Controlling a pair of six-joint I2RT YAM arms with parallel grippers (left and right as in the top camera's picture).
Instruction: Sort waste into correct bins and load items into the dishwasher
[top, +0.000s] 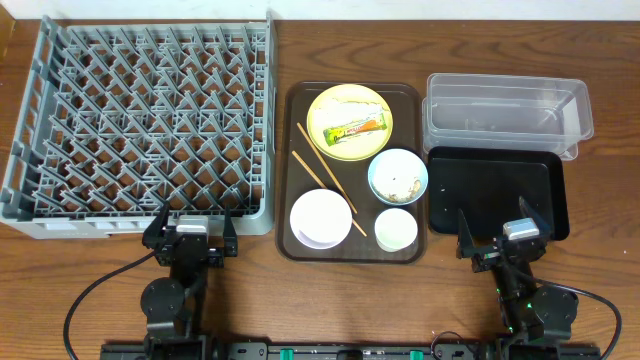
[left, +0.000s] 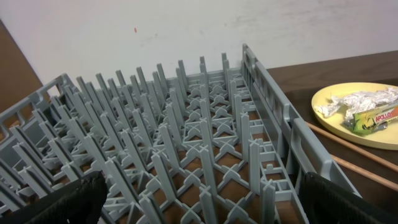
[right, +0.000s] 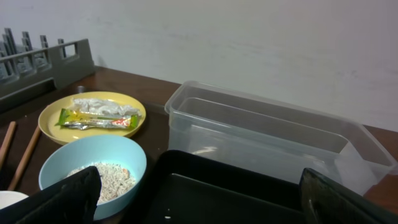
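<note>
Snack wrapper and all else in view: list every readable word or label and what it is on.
"APOLLO", end letters unclear: on the snack wrapper lying on the yellow plate, left wrist view.
Wrapper print in the overhead and right wrist views: too small or blurred to read.
Nothing else bears readable text.

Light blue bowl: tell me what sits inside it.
Inside the round light blue bowl lie whitish-beige rice-like food scraps. A black finger of the right tool covers its near edge.

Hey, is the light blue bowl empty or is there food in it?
Not empty. The light blue bowl holds whitish rice-like scraps on its bottom, clearest from the right wrist view.
</note>
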